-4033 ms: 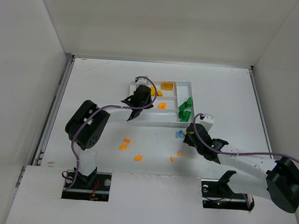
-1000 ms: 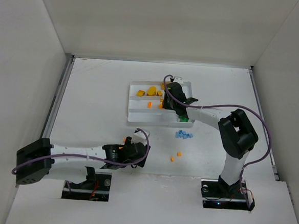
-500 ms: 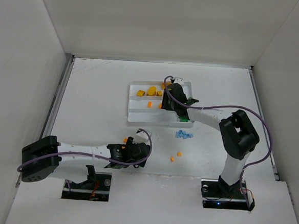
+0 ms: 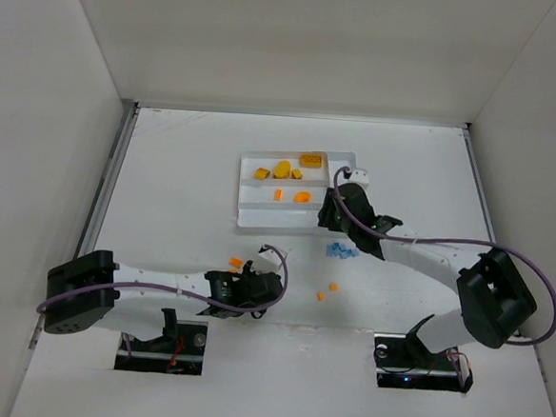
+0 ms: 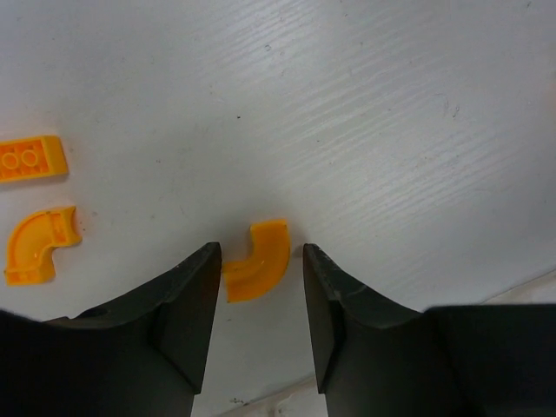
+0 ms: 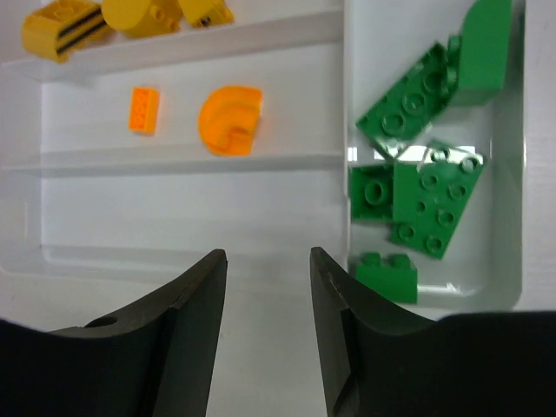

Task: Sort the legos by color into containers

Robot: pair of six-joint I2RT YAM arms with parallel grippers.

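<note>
My left gripper [image 5: 261, 252] is open and low over the table, its fingers on either side of a curved orange piece [image 5: 258, 262]; in the top view it [image 4: 256, 285] is near the front edge. My right gripper [image 6: 268, 254] is open and empty over the near wall of the white tray [image 6: 174, 261]. Green bricks [image 6: 421, 187] lie in the crosswise end section. Two orange pieces [image 6: 229, 119] lie in the middle section and yellow bricks [image 6: 130, 13] in the far one. In the top view the right gripper [image 4: 327, 212] is at the tray's [image 4: 242, 189] near right corner.
Another curved orange piece [image 5: 39, 243] and a flat orange brick [image 5: 30, 159] lie left of my left gripper. Light-blue pieces [image 4: 343, 251] lie just below the tray, and two small orange bits [image 4: 326, 290] lie nearer the front. White walls enclose the table.
My right gripper has drawn back from over the tray's far sections to its near right corner, the arm swinging right. My left gripper has come from over the tray to the orange pieces at the front.
</note>
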